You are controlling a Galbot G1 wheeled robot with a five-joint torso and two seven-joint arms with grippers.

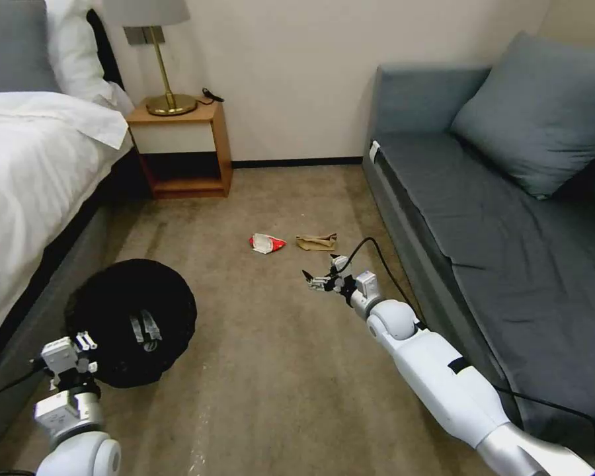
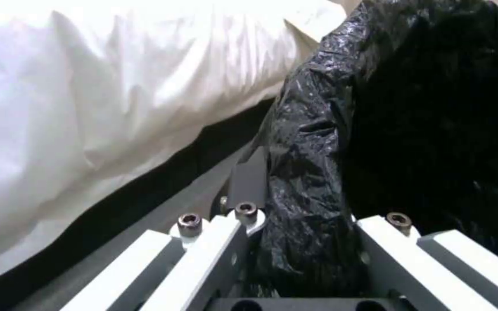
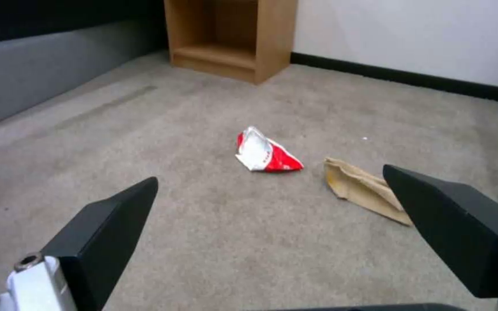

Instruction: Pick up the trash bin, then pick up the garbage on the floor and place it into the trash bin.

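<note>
The trash bin (image 1: 132, 311), lined with a black bag, is tilted low beside the bed, its opening facing me. A clear plastic item (image 1: 145, 327) lies inside it. My left gripper (image 1: 86, 344) is shut on the bin's bag-covered rim (image 2: 307, 181); in the left wrist view the gripper (image 2: 318, 216) clamps the crinkled liner. On the carpet lie two pieces of garbage: a red-and-white snack packet (image 1: 268, 243) (image 3: 266, 153) and a tan paper bag (image 1: 316, 242) (image 3: 361, 188). My right gripper (image 1: 314, 281) (image 3: 269, 177) hangs open just short of them, holding nothing.
A bed with white sheets (image 1: 26, 172) runs along the left. A wooden nightstand (image 1: 182, 149) with a brass lamp (image 1: 165, 79) stands at the back wall. A grey sofa (image 1: 496, 218) lines the right side. Open carpet (image 1: 277, 370) lies between.
</note>
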